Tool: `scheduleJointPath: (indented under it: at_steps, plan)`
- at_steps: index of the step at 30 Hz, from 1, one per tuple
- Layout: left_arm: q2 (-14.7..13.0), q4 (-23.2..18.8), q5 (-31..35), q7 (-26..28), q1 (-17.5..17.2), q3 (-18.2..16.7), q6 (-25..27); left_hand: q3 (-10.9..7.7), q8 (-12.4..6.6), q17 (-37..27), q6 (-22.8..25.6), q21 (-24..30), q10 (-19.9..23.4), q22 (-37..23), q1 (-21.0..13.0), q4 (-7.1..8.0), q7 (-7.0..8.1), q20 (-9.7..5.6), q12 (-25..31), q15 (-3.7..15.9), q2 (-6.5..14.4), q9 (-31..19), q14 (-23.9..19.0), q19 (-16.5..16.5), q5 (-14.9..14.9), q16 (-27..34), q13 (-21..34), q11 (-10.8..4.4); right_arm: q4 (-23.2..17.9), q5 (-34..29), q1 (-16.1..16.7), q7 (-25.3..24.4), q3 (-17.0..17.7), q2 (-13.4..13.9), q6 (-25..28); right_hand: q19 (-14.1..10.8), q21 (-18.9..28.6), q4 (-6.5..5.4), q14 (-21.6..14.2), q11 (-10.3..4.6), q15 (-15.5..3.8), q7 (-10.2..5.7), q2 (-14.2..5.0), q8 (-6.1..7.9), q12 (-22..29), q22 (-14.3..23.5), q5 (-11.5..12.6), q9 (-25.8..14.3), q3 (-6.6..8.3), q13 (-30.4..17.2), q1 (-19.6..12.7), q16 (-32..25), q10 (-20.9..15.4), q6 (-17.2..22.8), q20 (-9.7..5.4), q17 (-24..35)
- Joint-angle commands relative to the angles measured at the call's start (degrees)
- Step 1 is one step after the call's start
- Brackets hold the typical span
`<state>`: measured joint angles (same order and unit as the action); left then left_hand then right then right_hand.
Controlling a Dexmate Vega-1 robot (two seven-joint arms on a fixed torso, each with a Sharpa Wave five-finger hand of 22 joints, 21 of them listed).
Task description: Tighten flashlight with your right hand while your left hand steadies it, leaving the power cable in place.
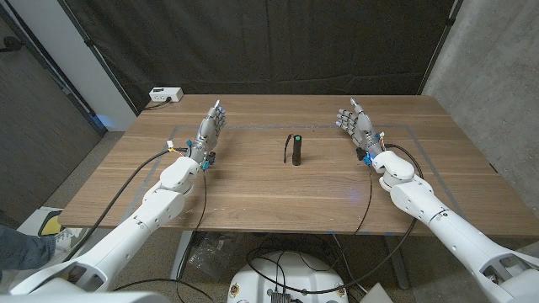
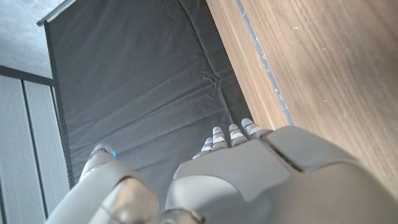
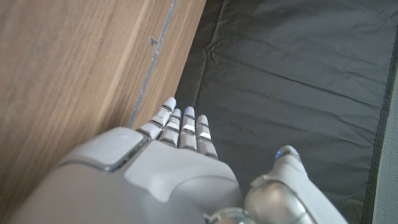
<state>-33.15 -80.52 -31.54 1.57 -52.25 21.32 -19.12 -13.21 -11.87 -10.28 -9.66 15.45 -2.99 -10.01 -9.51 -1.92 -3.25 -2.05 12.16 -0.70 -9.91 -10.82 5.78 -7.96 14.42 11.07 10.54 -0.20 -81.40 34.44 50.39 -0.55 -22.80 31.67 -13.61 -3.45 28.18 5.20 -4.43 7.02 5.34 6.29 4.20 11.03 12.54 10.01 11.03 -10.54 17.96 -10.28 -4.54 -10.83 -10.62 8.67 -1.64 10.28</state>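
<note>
A small black flashlight (image 1: 296,151) with a green tip at its far end lies on the wooden table (image 1: 278,185) near the middle. My left hand (image 1: 211,129) hovers well to the flashlight's left, fingers straight and apart, holding nothing. My right hand (image 1: 359,124) hovers likewise to the flashlight's right, fingers extended, empty. In the left wrist view the fingers of my left hand (image 2: 261,168) point toward the table's far edge; in the right wrist view my right hand (image 3: 168,162) does the same.
A white power strip (image 1: 165,95) sits at the table's far left corner. Grey tape lines (image 1: 253,127) mark a rectangle on the tabletop. A black curtain (image 1: 253,42) hangs behind the table. Cables (image 1: 369,181) trail along both arms.
</note>
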Motion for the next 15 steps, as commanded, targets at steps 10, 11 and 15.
scheduleJointPath:
  at_steps: [10, 11, 15]
  plan:
    - [-6.5, -8.9, 9.3, 2.7, -4.7, 0.1, -0.8, 1.18, -1.44, -0.1, 3.1, 0.2, 3.2, -0.2, -5.7, -4.07, 0.19, 0.33, 1.0, 0.81, -0.4, -0.2, -3.8, 3.4, 1.0, 0.7, 0.3, -1.47, -8.0, -2.9, 4.6, -7.0, 1.2, 0.9, -0.2, -1.8, 0.0, 0.28, -1.6, -0.47, -0.13, -0.11, -0.24, 0.57, 0.7, 0.1, 0.1, -0.3, 0.04, -0.1, -1.1, -0.5, -1.6, 1.3, -0.19, 0.1]
    - [-6.7, -9.3, 9.5, 2.7, -4.9, 0.1, -0.7, 1.24, -1.46, -0.1, 3.3, 0.1, 3.4, -0.2, -6.0, -4.28, 0.26, 0.33, 1.1, 0.90, -0.4, -0.2, -3.9, 3.4, 1.0, 0.7, 0.3, -1.63, -8.0, -3.4, 4.6, -6.9, 1.1, 1.0, -0.5, -1.9, 0.0, 0.30, -1.6, -0.52, -0.11, -0.14, -0.24, 0.60, 0.8, 0.1, 0.1, -0.3, 0.02, -0.2, -1.2, -0.5, -1.9, 1.4, -0.21, 0.1]
    - [-7.6, -10.9, 11.4, 3.0, -5.4, 0.2, -0.7, 1.51, -1.58, -0.1, 3.7, 0.0, 3.6, -0.2, -6.7, -4.82, 0.38, 0.28, 1.0, 1.04, -0.6, -0.2, -4.1, 3.4, 1.2, 0.6, 0.3, -1.68, -7.9, -3.5, 4.5, -7.2, 1.3, 0.6, -1.1, -2.3, 0.0, 0.34, -1.8, -0.37, -0.12, -0.21, -0.26, 0.63, 0.9, 0.1, 0.1, -0.3, 0.00, -0.2, -1.2, -0.6, -2.1, 1.5, -0.21, 0.1]
